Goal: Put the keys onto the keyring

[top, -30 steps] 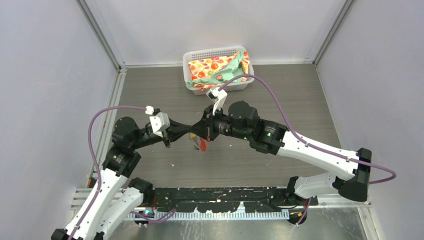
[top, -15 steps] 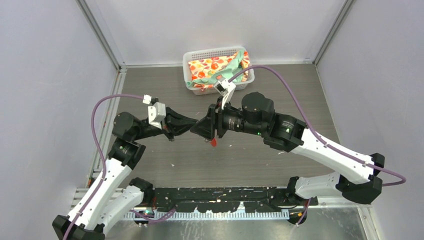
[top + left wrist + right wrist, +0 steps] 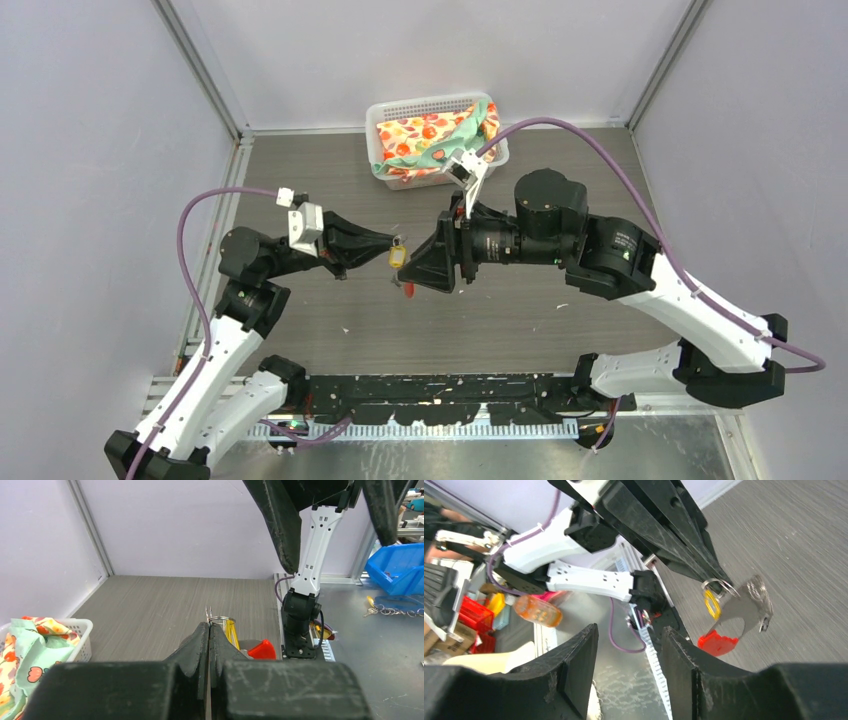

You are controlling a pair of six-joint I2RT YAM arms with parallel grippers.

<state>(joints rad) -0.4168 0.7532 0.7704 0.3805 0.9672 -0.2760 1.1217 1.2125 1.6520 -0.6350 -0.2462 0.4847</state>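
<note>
My left gripper (image 3: 390, 243) is shut on a small silver ring (image 3: 220, 621), and the yellow key (image 3: 397, 256) tag hangs from that ring. It also shows in the left wrist view (image 3: 230, 633) and the right wrist view (image 3: 710, 603). Just below the key tag are the curved silver keyring (image 3: 748, 606) and its red tag (image 3: 407, 290). They hang from the ring. My right gripper (image 3: 420, 268) is open and empty, just right of the key tag. The black-headed key is out of view.
A white basket (image 3: 385, 108) with a patterned cloth (image 3: 430, 135) stands at the back middle of the grey table. The side walls stand close on both sides.
My right gripper has drawn back to the right, away from the left gripper's tip. The yellow key tag now hangs in the gap between them. The left arm rose slightly.
</note>
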